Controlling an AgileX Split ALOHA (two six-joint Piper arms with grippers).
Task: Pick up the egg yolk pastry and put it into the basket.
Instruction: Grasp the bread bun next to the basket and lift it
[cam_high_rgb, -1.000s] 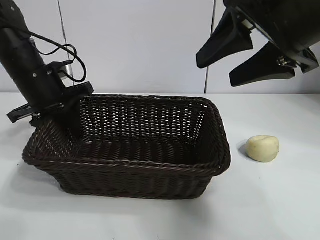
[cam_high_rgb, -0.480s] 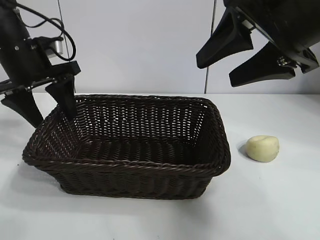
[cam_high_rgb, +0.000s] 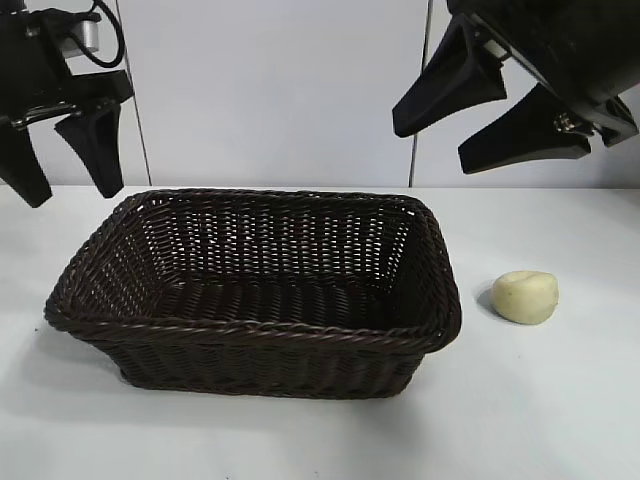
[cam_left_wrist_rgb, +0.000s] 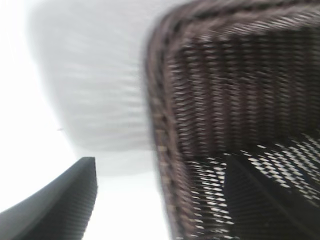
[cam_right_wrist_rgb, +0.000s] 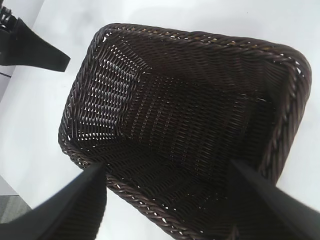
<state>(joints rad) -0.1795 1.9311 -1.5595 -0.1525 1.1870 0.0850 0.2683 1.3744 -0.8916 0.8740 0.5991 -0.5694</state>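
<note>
The egg yolk pastry, a small pale yellow lump, lies on the white table to the right of the basket, untouched. The dark brown wicker basket stands mid-table with nothing visible inside. My left gripper hangs open above and just outside the basket's left end. In the left wrist view the basket's rim runs between the spread fingers, with nothing held. My right gripper is open, high over the basket's right end. In the right wrist view its fingers frame the basket. The pastry is out of both wrist views.
The white table runs all round the basket, with a pale wall behind. One finger of the left gripper shows in the right wrist view beyond the basket's far end.
My left gripper has opened wider, come off the basket's left rim and risen up and to the left. The basket, the pastry and the right arm have not moved.
</note>
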